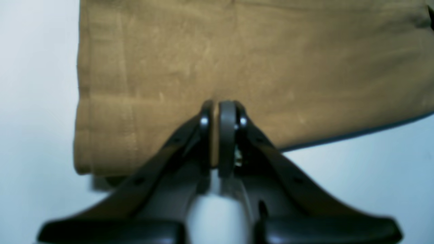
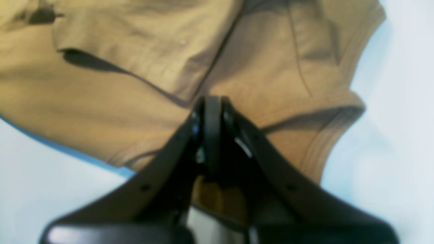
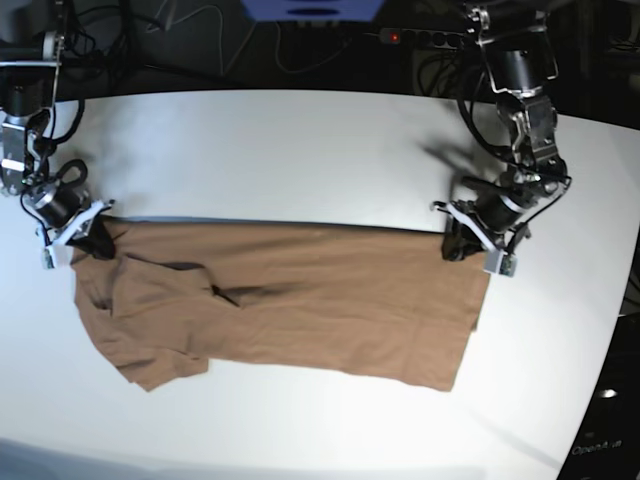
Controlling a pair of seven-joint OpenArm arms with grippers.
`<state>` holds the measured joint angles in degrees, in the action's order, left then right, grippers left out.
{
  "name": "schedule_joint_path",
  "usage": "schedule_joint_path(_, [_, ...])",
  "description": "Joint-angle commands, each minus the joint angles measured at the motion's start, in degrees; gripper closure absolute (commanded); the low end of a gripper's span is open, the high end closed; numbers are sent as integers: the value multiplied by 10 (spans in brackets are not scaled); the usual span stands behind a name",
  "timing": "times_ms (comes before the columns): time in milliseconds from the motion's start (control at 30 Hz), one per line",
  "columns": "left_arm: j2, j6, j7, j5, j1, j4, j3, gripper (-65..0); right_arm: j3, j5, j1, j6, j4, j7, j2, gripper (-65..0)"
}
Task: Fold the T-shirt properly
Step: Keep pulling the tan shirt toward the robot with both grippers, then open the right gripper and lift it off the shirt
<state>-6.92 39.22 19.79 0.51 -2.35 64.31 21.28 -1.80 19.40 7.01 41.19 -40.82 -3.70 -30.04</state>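
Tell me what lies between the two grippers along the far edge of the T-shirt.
Only the T-shirt itself: its far edge runs straight from the right gripper to the left gripper, with bare white table beyond. The base view shows it.

T-shirt [image 3: 300, 300]: plain tan-brown, thin fabric, lying lengthwise across the table, folded into a long band w/ straight far edge. Sleeve end rumpled at base view's left; hem end at right.

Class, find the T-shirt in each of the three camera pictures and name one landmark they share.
Left wrist: T-shirt fills the upper part, pinched by the left gripper.
Right wrist: fills the upper left, with a sleeve at right.
Base: spread across the middle.
Shared landmark: the white table.
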Motion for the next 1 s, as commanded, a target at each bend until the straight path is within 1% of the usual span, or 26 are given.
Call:
schedule_joint_path(0, [-2, -7, 85, -61, 23, -4, -1, -37, -4, -72, -28, -14, 11, 103, -8, -6])
schedule_joint_path(67, [-1, -7, 86, -59, 34, 7, -1, -37, -4, -72, -44, -14, 11, 91, -7, -6])
schedule_joint_path(167, [3, -7, 117, -58, 42, 20, -1, -37, -3, -72, -69, -14, 11, 78, -7, -6])
schedule_joint_path(233, [7, -7, 130, -58, 49, 36, 0, -37, 15, -72, -89, -14, 11, 69, -7, -6])
schedule_joint_path(300, [11, -7, 131, -58, 61, 55, 0, -37, 42, -72, -109, -14, 11, 58, -6, -6])
schedule_joint_path(400, [14, -7, 131, -58, 77, 76, 0, -37, 61, -72, -135, -14, 11, 32, -1, -6])
schedule_joint_path(600, [24, -7, 128, -59, 96, 76, 0, -37, 62, -72, -171, -14, 11, -5, 0, -6])
schedule_joint_path(767, [25, -7, 128, -59, 99, 76, 0, -37, 62, -72, -190, -14, 11, -10, 0, -6])
schedule_joint_path(967, [26, -7, 128, -59, 99, 76, 0, -37, 62, -72, -193, -14, 11, -13, 0, -6])
